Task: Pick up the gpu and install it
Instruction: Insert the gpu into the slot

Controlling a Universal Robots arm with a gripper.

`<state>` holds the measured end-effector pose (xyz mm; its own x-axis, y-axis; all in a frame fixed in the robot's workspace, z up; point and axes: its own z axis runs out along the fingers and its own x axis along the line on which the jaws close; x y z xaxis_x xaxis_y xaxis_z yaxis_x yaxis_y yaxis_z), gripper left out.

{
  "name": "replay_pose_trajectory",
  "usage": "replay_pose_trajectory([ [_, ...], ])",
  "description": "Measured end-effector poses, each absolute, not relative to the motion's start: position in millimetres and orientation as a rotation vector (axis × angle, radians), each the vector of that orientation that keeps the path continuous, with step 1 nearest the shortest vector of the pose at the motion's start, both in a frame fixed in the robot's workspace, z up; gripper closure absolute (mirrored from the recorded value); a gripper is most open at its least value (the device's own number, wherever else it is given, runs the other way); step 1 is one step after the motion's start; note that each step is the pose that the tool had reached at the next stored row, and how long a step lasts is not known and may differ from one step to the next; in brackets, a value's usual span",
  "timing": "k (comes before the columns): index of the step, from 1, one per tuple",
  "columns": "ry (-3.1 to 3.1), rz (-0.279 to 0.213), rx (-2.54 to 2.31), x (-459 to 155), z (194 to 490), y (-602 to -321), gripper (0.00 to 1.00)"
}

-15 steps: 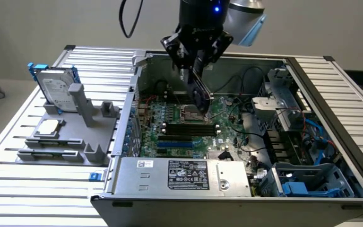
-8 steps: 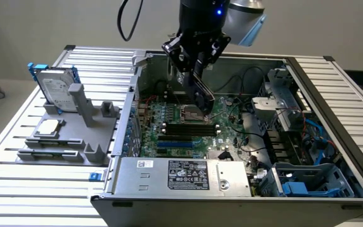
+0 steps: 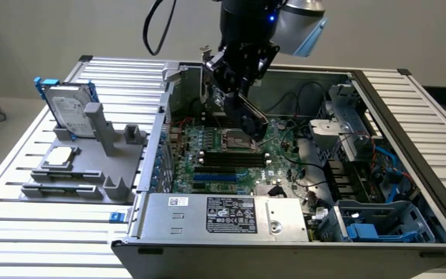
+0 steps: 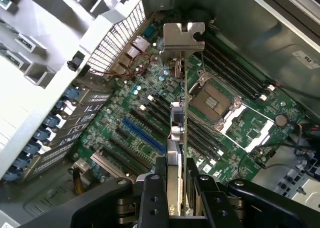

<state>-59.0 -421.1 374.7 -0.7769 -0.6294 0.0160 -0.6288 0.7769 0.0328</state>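
Slatted aluminium worktop (image 3: 21,232) carries an open computer case (image 3: 378,81), and all the work is inside it. The gpu (image 4: 183,112) is clear of the board, held on edge in the air. The end effector (image 4: 179,188) is narrowed to a partial opening, with its fingers (image 4: 160,188) clamped on either face of the card's upper edge. The card therefore lies straight below the grasp, with nothing between them. Its long axis runs out from the fingers to the silver bracket (image 4: 183,37) at the far end.

Beneath it is the motherboard (image 4: 125,153), apart from the card. The card's edge passes beside the open processor socket (image 4: 212,100). The blue slot (image 4: 142,135) lies off to one side, between the card's line and the case's perforated rear wall (image 4: 117,42). As I read it, the card's edge crosses the slots at an angle rather than lying along one, so it is neither lined up nor seated.

On the exterior view's left, well apart from the case, a hard drive (image 3: 72,113) stands in a grey fixture (image 3: 118,189).
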Motion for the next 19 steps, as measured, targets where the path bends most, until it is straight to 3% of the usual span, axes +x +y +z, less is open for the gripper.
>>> replay_pose_trajectory([
  [19,-2.729,-0.02,1.537,-59.1,364.6,-421.1,0.74],
])
